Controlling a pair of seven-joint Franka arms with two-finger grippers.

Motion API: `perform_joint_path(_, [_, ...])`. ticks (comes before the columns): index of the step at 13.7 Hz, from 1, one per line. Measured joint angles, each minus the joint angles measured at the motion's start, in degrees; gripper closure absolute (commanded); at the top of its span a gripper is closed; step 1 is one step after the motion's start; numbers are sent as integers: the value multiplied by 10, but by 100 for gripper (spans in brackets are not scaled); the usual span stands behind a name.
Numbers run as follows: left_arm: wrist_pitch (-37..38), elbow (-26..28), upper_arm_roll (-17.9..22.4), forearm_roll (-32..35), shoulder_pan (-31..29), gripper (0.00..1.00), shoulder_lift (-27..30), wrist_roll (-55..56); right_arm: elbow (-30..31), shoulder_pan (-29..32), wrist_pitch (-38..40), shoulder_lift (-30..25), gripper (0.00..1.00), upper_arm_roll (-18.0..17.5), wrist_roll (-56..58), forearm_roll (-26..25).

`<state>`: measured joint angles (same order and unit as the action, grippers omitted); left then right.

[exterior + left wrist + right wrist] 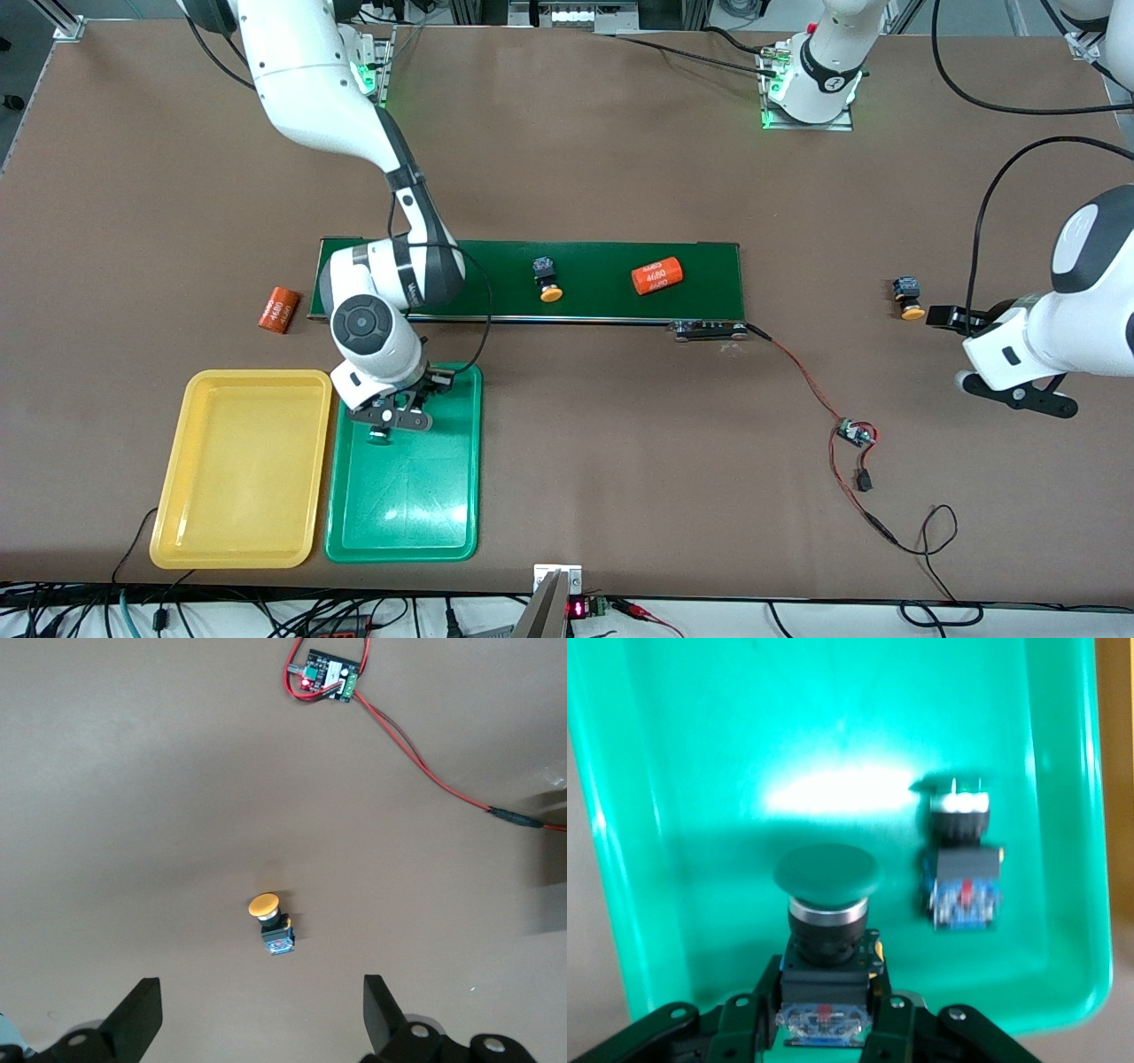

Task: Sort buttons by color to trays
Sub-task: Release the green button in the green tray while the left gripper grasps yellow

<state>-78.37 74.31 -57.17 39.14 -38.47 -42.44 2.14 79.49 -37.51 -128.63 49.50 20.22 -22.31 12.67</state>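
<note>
The right end effector (824, 1028) is clamping a green button (827, 904) over the green tray (461, 496), apparently beside another green button (961, 859) already lying there. The left end effector (261, 1023), fingers apart, is hovering over the surface, facing a yellow button (270, 923).

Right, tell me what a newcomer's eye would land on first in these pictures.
First, the right end effector over the green tray, shut on a green-capped button, with a second green-capped button already lying in that tray. Next, the empty yellow tray beside it. Then the open left end effector waiting over a yellow-capped button on the bare table at the left arm's end.
</note>
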Motion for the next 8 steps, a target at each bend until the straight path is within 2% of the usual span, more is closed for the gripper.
perform_joint_path(1, [-4,-5,43,-37,18,0,13,1,-3,4,-19,10,82,0,8,0])
perform_joint_path(3, [-47,-5,156,-141,48,0,47,-6,-11,6,-46,27,82,-2,10,1])
perform_joint_path(5, [-113,31,252,-208,65,0,85,-58,-22,5,-58,41,78,-10,10,1])
perform_joint_path(7, [-185,108,327,-236,84,0,127,-96,-31,5,-70,49,0,-15,16,1])
perform_joint_path(8, [-218,151,363,-255,100,0,145,-103,-31,5,-72,51,0,-15,24,1])
